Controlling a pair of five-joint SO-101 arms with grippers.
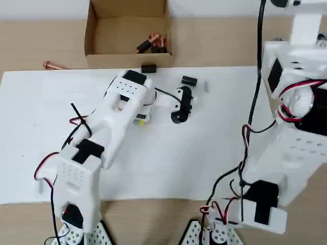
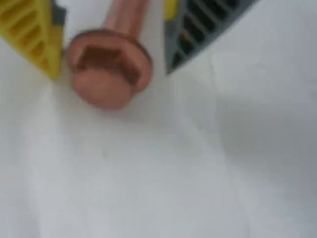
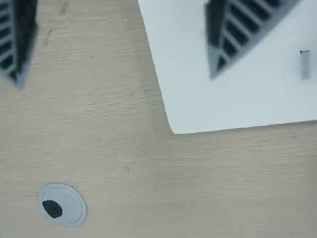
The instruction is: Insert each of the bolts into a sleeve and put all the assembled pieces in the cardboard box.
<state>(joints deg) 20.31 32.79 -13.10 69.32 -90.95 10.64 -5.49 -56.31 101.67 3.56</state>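
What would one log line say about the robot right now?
left gripper open around copper bolt | right gripper open above wooden table | cardboard box holds assembled pieces

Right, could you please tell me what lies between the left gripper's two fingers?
A copper bolt: in the left wrist view its shaft runs between the fingers, its head towards the camera.

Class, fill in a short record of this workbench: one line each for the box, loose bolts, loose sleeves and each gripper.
cardboard box: holds assembled pieces
outer bolt: on the wooden table, left of the box
black sleeves: two, loose on the white sheet
left gripper: open around a copper bolt lying on the sheet
right gripper: open, empty, over the sheet's corner
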